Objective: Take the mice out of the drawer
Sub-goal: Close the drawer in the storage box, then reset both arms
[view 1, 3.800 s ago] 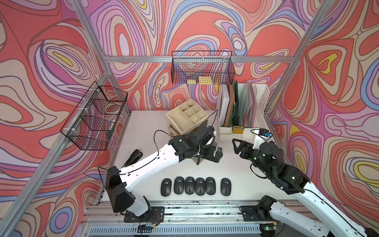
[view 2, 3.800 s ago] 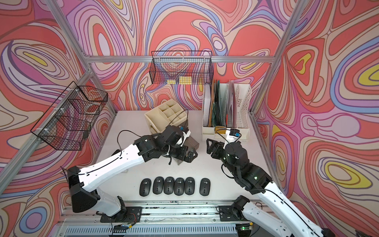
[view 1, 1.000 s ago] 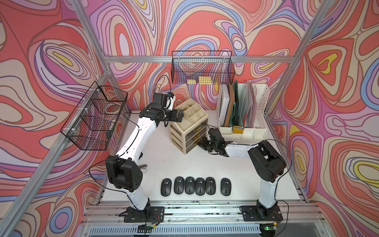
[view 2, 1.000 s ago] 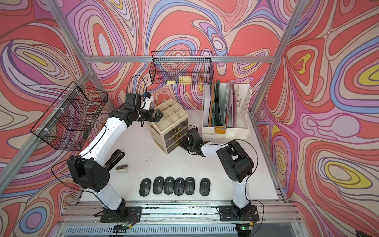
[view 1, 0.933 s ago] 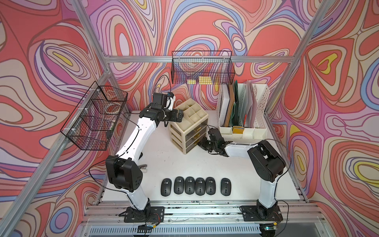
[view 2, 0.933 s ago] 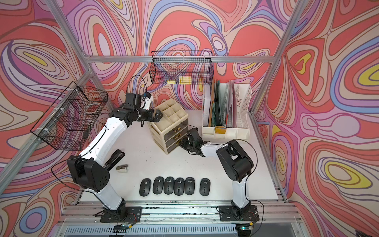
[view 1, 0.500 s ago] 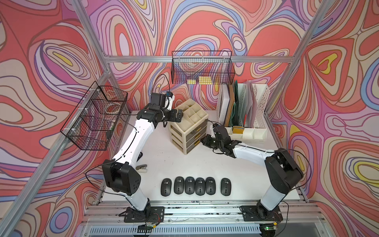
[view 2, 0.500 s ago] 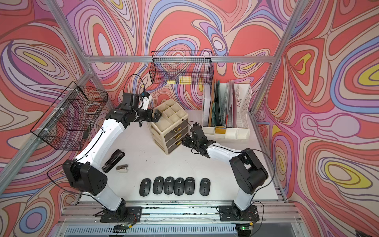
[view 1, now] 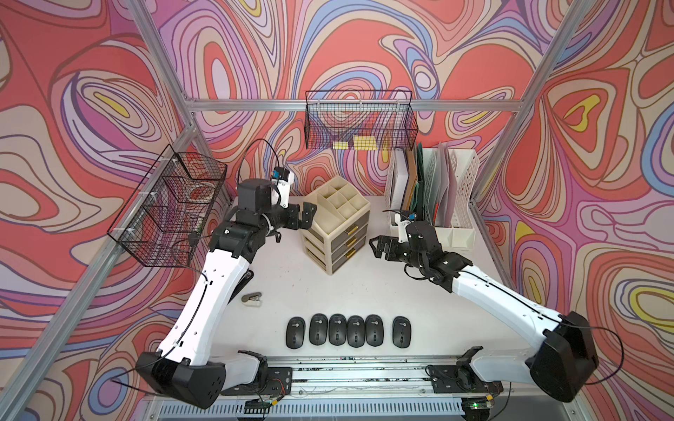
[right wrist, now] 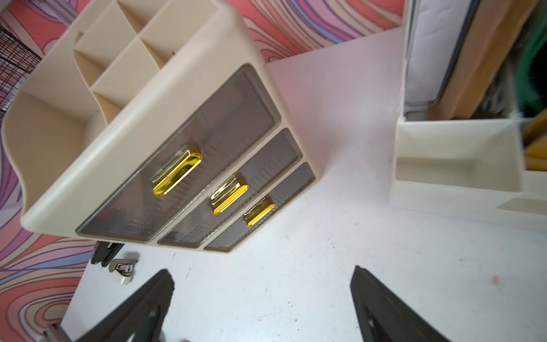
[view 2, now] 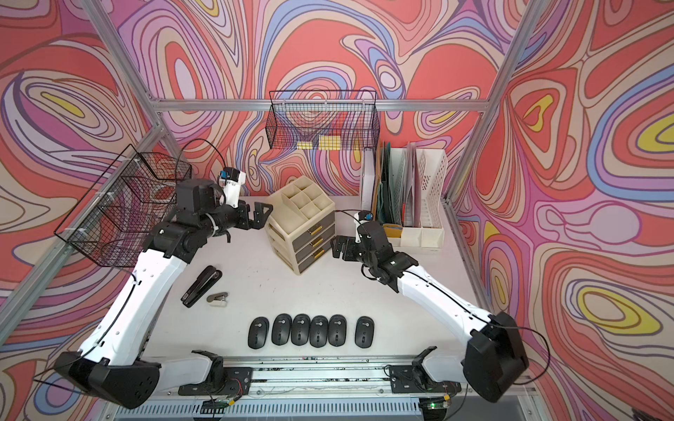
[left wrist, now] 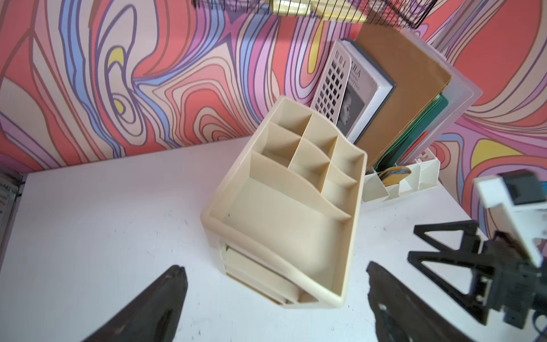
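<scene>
Lower middle of both top views: 6 mice (view 1: 356, 331) in a row

All 6 lie on the table (view 1: 277, 280), well apart from the shut drawer unit (view 1: 337, 222) at center. Left gripper (view 1: 309, 218) and right gripper (view 1: 375, 248) flank it, both spread wide, empty.

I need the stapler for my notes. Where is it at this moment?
In a top view the stapler lies on the left side of the table, beside the left arm, with the small staple remover next to it.
</scene>
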Available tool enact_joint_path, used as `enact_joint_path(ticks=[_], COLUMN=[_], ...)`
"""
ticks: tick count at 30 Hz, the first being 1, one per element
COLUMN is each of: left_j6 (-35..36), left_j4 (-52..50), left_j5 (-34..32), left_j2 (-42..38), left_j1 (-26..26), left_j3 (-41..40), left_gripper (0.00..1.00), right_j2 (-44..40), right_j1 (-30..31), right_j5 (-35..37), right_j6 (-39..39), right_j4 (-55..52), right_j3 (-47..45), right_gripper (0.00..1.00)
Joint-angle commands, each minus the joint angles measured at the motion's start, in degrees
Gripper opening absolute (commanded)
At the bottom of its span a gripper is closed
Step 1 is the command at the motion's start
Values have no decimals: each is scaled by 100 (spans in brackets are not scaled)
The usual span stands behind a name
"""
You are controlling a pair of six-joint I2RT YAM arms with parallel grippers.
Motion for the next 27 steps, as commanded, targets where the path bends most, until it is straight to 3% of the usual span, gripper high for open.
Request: enact_joint_path(ticks=[1, 5, 12, 17, 21, 27], left_j6=[-226, -403, -509, 159, 347, 1206], left_j4=[511, 1234, 2314, 4064, 4891, 6889], left_j5=[-314, -1151, -2617, -2738, -3311, -3288], left_j2=[-478, -1197, -1500, -1178, -814, 366], left_j1=[18, 19, 18, 26, 34, 91], left_j3=[-900, -2218, -3820, -4883, -5145, -5772], left_gripper=[99, 99, 99, 100, 99, 99], right_j2=[-442, -828, -704, 120, 931, 1840], right_j1=[-63, -266, -1464, -2107, -2293, -2783], right_j5=[1073, 2135, 2524, 2426, 2209, 1285], right_j6=[-567, -1100, -1880, -2538, -2775, -2691], right_j4=[-342, 336, 2316, 5064, 6193, 7555], right_j3=[-249, -919, -2224, -3361, -3572, -3612], right_gripper=[98, 98, 98, 94, 94, 97])
